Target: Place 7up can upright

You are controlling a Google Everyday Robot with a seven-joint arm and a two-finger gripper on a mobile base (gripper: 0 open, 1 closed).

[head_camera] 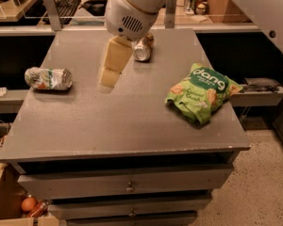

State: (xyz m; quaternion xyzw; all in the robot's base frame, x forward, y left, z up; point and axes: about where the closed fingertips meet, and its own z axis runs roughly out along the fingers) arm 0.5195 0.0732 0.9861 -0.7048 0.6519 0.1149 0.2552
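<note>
The 7up can (48,78), pale silver with green marks, lies on its side near the left edge of the grey table (122,121). My gripper (109,77) hangs from the white arm over the table's middle-left, to the right of the can and apart from it. It holds nothing that I can see.
A brown-gold can (143,49) lies on its side at the back middle, just right of the arm. A green Dang snack bag (201,92) lies on the right side. Drawers are below the tabletop. A shelf with a keyboard (66,4) runs behind.
</note>
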